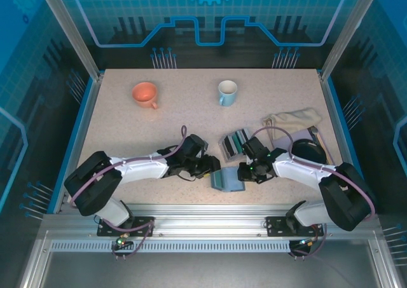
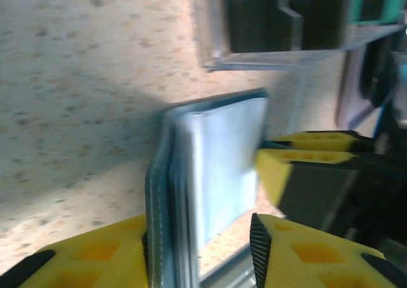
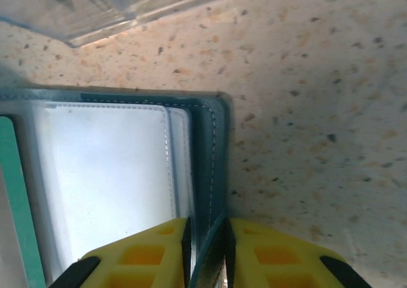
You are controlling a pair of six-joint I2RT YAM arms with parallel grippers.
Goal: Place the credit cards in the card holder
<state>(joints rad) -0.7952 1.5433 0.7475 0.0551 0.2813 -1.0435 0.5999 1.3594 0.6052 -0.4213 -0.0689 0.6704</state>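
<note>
Pinching the card holder (image 3: 102, 173) by its teal cover edge, right end effector (image 3: 206, 224) clamped tight, left end effector (image 2: 198, 227) straddled the opposite side, grip unclear, holder lay open on bench (image 3: 305, 110), near rack (image 1: 224, 148) of credit cards (image 1: 240, 138).

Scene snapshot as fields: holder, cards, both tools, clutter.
holder: in front of rack, partly open, clear pockets showing
cards: standing in rack
right tool: shut on holder's cover edge
left tool: straddles holder's other end; grip unclear
far side: orange cup, mug, cloth
</note>
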